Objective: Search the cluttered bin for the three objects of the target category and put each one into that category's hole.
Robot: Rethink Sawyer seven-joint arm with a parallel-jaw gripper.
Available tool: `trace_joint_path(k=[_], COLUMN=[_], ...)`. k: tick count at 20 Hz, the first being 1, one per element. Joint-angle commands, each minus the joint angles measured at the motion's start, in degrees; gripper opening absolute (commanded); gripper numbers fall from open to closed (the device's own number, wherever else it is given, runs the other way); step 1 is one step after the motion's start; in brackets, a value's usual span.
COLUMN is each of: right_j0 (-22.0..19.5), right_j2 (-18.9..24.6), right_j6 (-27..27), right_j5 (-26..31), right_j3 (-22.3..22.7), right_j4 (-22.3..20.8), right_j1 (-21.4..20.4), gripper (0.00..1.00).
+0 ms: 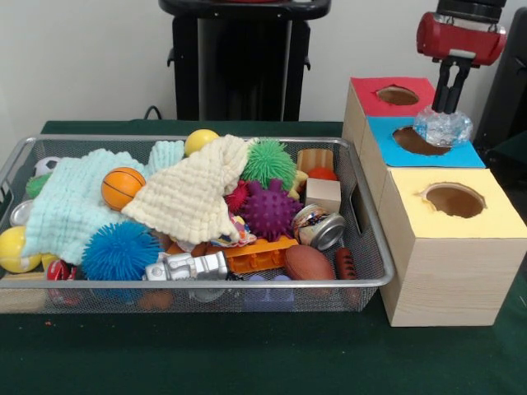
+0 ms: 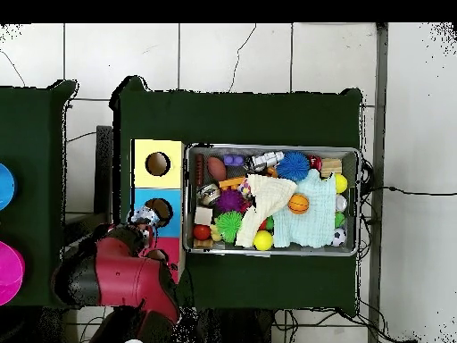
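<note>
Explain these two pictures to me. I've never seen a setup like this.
The red and black machine is a robot arm; its gripper is the grasping part. One picture looks across the table at the robot, the other looks straight down from above. On the green table sits a wire bin full of toys: spiky balls, a basketball, cloths, a football. Beside it stands a wooden box with three holes, topped red, blue and yellow. The gripper touches a clear ball at the edge of the blue hole.

Green tablecloth (image 1: 247,362), white tiled floor (image 2: 232,54), blue disc (image 2: 4,186), magenta disc (image 2: 9,272)
</note>
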Motion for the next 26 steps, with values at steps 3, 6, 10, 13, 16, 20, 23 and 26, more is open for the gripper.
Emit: trace_joint_path(k=[3,6,10,13,16,20,23,26], right_j0=[-1.34,-1.14,-2.15,-2.72,-3.55,-4.42,-4.68,-5.22], right_j2=[1.95,1.88,2.94,3.26,3.48,3.51,3.11,2.86], right_j6=[8.91,8.99,8.57,8.27,7.71,7.31,7.24,6.88], right_j5=[-4.55,-5.48,-7.42,-9.05,-10.01,-10.95,-11.13,-10.96], right_j3=[-2.51,-1.84,-1.63,-1.34,-0.96,-1.63,-2.08,-3.02], right_j4=[-2.68,-2.86,-3.17,-3.51,-4.21,-5.19,-5.75,-6.35], right_j1=[2.87,2.85,3.58,4.10,4.25,5.15,5.62,5.96], gripper=[0.00,0.00,0.00,0.00,0.00,0.00,0.00,0.00])
